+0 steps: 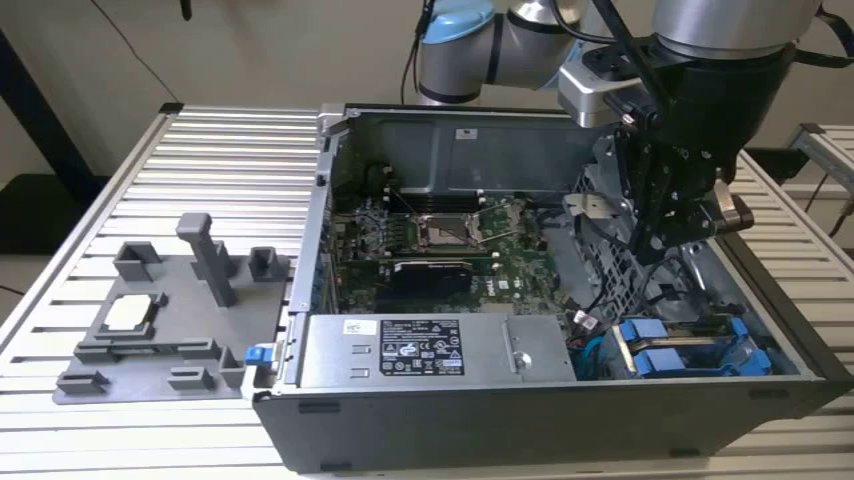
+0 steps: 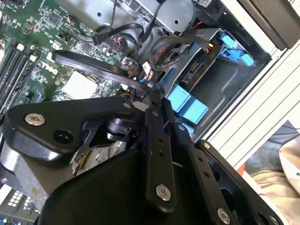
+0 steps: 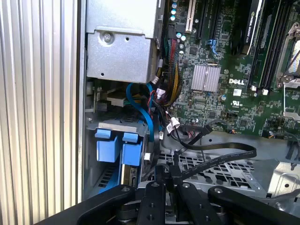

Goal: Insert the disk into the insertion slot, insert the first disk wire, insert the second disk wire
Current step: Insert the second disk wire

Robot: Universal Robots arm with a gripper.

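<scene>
The disk's blue carrier (image 1: 663, 361) (image 3: 108, 148) (image 2: 187, 103) sits inside the insertion slot of the grey drive cage (image 1: 742, 334) (image 3: 117, 125) at the case's front corner, on the exterior view's right. A second blue carrier (image 1: 641, 331) lies beside it. My gripper (image 1: 653, 254) (image 2: 149, 93) (image 3: 169, 165) hangs inside the case above the cage, shut on the end of a flat black disk wire (image 3: 220, 150) (image 2: 93, 65). The wire arcs away over the perforated metal plate. Its held end is apart from the carriers.
The open tower case (image 1: 534, 420) lies on a slatted metal table (image 1: 227, 170). Inside are the green motherboard (image 1: 441, 240), a grey power-supply box (image 1: 414, 350) and loose cable bundles (image 3: 164, 101). A grey fixture plate (image 1: 160, 320) rests at the exterior view's left.
</scene>
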